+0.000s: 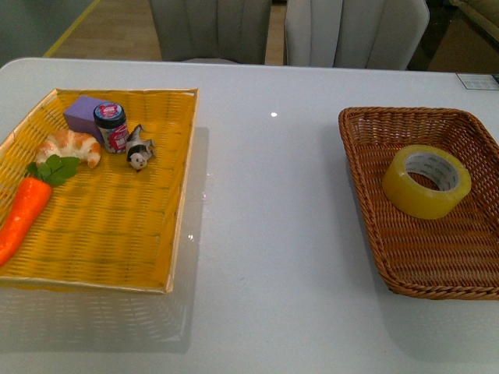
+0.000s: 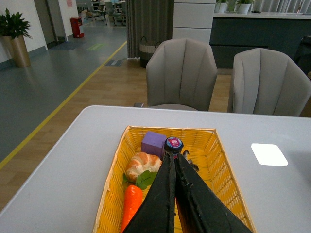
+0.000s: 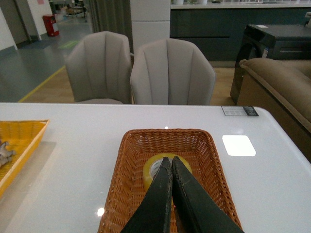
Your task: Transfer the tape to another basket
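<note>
The tape (image 1: 426, 181), a yellowish roll with a white core, lies flat inside the brown wicker basket (image 1: 366, 125) at the right of the table. In the right wrist view the tape (image 3: 151, 166) shows partly behind my right gripper (image 3: 169, 159), which is shut and empty above the basket (image 3: 126, 170). My left gripper (image 2: 173, 156) is shut and empty above the yellow flat basket (image 2: 218, 160). Neither arm shows in the front view.
The yellow basket (image 1: 179, 187) at the left holds a purple block (image 1: 84, 114), a small jar (image 1: 111, 126), a croissant (image 1: 70, 146), a carrot (image 1: 23, 212) and a small black-and-white figure (image 1: 139, 148). Grey chairs (image 1: 210, 27) stand behind the white table (image 1: 273, 234).
</note>
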Robot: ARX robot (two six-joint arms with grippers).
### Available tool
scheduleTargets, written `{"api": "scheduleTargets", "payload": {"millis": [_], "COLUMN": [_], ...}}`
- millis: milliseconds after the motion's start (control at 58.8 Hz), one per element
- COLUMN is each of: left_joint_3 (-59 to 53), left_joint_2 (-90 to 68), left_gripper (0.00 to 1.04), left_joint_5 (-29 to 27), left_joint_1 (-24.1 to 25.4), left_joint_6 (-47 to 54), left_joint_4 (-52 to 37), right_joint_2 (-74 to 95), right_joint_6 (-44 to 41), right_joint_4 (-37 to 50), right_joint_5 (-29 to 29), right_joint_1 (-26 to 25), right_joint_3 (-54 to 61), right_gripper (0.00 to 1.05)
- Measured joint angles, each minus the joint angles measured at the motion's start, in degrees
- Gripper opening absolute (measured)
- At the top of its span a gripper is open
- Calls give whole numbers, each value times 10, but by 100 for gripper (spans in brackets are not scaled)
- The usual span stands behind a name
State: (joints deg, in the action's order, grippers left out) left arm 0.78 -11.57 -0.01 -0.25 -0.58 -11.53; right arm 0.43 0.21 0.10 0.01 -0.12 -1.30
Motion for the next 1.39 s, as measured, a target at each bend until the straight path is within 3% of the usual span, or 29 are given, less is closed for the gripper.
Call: {"api": "scheduleTargets", "payload": {"millis": [102,221,646,918,1003,1105,1394], "left_joint_3": [0,0,0,0,0,0,0], "left_joint_2": [16,99,107,107,107,107,107], "left_gripper": [2,2,2,53,75,98,96], "left_joint_5": [0,0,0,0,0,0,0], "left_joint_1": [0,0,0,0,0,0,0], "left_joint_6": [0,0,0,0,0,1,1], "left_joint_4": [14,111,115,115,115,115,115], "right_joint_2": [-1,-1,-2,-2,-2,-2,-2], "right_joint_6": [0,0,-1,0,0,0,0], "right_joint_4": [0,0,0,0,0,0,0], "right_joint_5": [0,0,0,0,0,0,0], "right_joint_1": [0,0,0,0,0,0,0], "right_joint_3": [0,0,0,0,0,0,0], "right_gripper": [2,2,4,55,79,97,96]}}
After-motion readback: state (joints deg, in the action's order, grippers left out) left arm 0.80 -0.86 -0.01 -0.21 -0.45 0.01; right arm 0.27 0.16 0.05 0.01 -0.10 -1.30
